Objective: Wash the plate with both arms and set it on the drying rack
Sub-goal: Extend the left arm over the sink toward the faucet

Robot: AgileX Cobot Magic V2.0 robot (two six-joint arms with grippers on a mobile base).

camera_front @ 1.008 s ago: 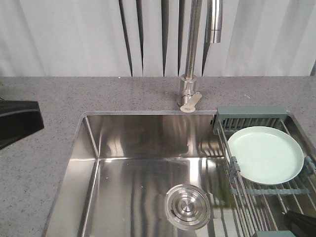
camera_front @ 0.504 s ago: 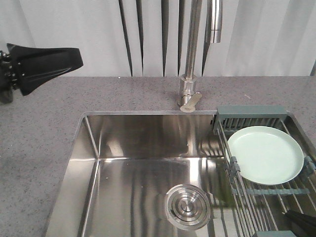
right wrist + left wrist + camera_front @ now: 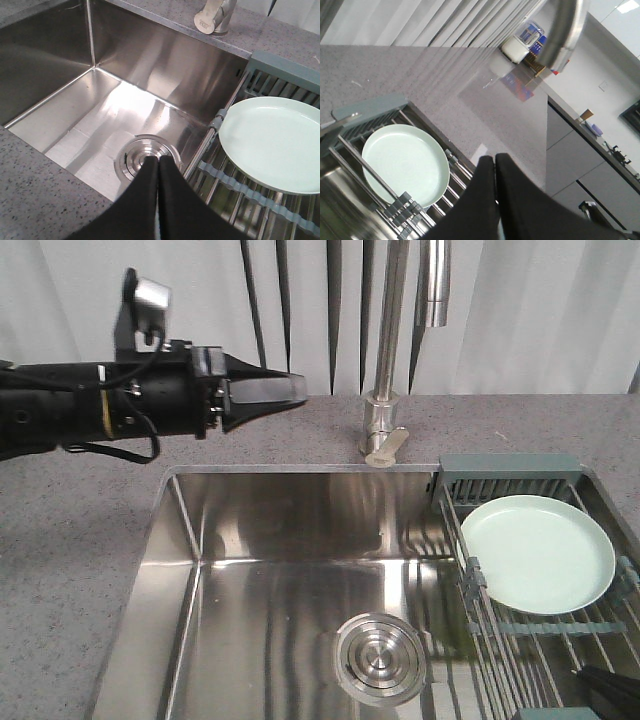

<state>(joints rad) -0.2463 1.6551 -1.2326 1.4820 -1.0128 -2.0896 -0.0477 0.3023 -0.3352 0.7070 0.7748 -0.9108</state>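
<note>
1. Grey speckled countertop (image 3: 90, 540) surrounds a stainless steel sink (image 3: 290, 580) that fills the near middle of the scene; a round steel drain (image 3: 380, 658) sits in its floor, toward the near right.

2. At the near right corner, the right gripper (image 3: 158, 165) hangs low above the near end of the drying rack. Its two black fingers are pressed together and hold nothing.

3. To the right, the drying rack (image 3: 520, 640) of thin parallel wires spans the sink's right end, its long axis running near to far, with a grey-teal slotted compartment (image 3: 508, 480) at the far end.

4. On the rack's wires lies the plate (image 3: 538, 553), pale mint green, round and so without a long axis. It lies flat, or close to it, with its hollow face up, just in front of the compartment.

5. Farther back and to the left, the left gripper (image 3: 290, 388) hovers above the counter behind the sink, pointing right toward the tap (image 3: 385, 420). Its fingers are closed on each other and empty.

6. White pleated curtains (image 3: 540, 310) form the backdrop.

7. Judged by this layout, the task is at its start: the plate is untouched. The next move calls for the left gripper to keep its fingers closed and go on to the tap's lever.
</note>
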